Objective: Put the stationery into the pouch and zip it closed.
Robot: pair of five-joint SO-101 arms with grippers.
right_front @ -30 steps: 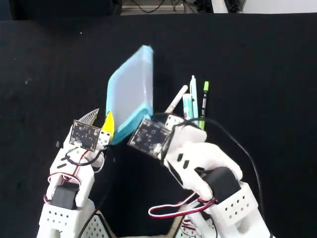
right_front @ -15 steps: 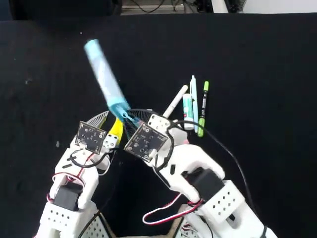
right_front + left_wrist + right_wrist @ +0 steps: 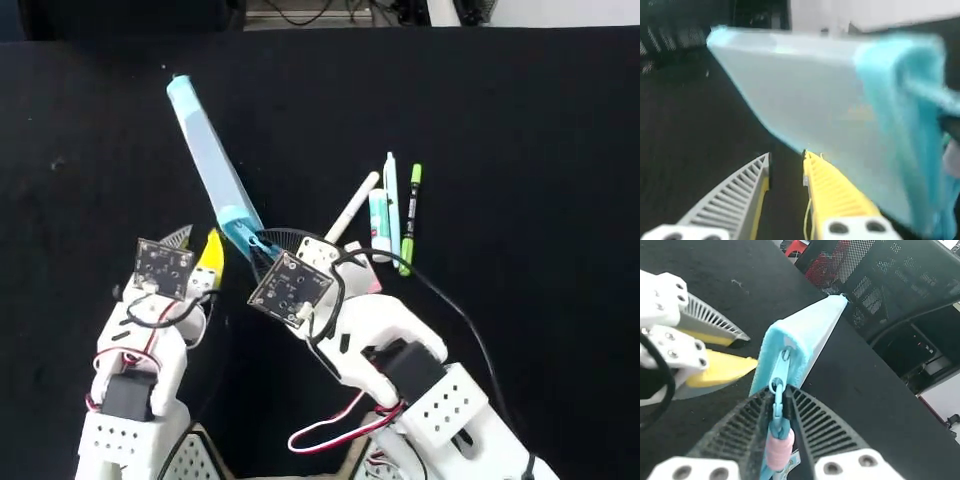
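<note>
Pouch [image 3: 210, 150] edge-on, pinched at zipper end in right pincer [image 3: 258, 243]; left pincer [image 3: 202, 234] parted just beside; pens [image 3: 392, 210] lying near on desk [image 3: 520, 150].

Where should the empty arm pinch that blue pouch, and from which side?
Probably the fabric end of the pouch, just beyond the zipper pull that the right gripper pinches. The pouch stands on edge, thin from above, so the open left gripper could come in from its own side and close across the two flat faces.
</note>
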